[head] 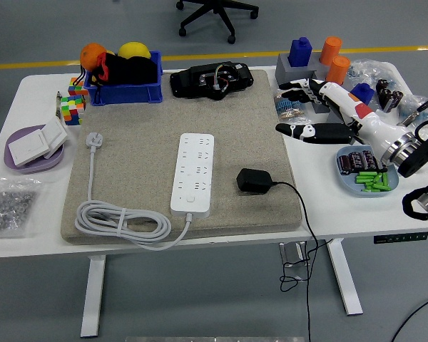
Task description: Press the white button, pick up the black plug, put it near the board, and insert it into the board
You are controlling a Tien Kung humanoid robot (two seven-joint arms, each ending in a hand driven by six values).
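Black plug (254,180) flat, cable trailing right; board (193,173) lengthwise near-far.

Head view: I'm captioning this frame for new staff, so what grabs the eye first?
The white power strip lies mid-mat, its coiled cable at the mat's near left. The black plug sits just right of it. The right hand, fingers open, hovers at the mat's right edge, holding nothing.

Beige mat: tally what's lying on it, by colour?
White: 2 — power strip, its coiled cable with plug
Black: 2 — plug adapter, black device at the far edge
Total: 4
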